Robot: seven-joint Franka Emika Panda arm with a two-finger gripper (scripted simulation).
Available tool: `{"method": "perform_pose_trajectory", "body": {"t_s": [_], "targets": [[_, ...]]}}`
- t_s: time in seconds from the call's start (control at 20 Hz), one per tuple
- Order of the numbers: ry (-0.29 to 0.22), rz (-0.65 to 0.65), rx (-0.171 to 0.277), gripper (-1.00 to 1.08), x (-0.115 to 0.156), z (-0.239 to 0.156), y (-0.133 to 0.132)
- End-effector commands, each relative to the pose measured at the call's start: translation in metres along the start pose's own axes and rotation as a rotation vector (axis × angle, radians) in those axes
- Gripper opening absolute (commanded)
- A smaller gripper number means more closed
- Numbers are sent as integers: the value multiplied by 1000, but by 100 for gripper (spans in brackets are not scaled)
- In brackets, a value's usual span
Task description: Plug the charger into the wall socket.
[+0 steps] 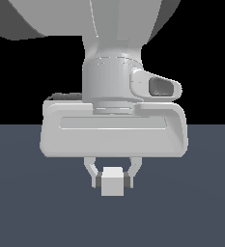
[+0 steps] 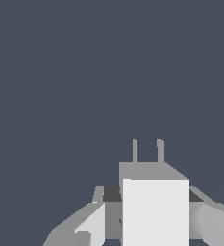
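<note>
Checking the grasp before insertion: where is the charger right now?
In the exterior view, the charger sits low at centre, clamped in the gripper just under the wrist body.
</note>
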State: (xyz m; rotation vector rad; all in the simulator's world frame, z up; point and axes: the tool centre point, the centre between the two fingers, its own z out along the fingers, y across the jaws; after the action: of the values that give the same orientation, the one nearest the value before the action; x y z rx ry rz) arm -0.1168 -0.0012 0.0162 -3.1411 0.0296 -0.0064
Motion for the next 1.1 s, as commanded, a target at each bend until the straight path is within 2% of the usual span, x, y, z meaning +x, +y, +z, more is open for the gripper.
{"method": "perform_pose_trajectory", "body": {"t_s": [0.0,0.7,1.05], "targets": [[1,12,0,-100,5,-6,3],[1,166,0,-100,59,-70,42],[1,207,-1,-100,73,-86,55]]}}
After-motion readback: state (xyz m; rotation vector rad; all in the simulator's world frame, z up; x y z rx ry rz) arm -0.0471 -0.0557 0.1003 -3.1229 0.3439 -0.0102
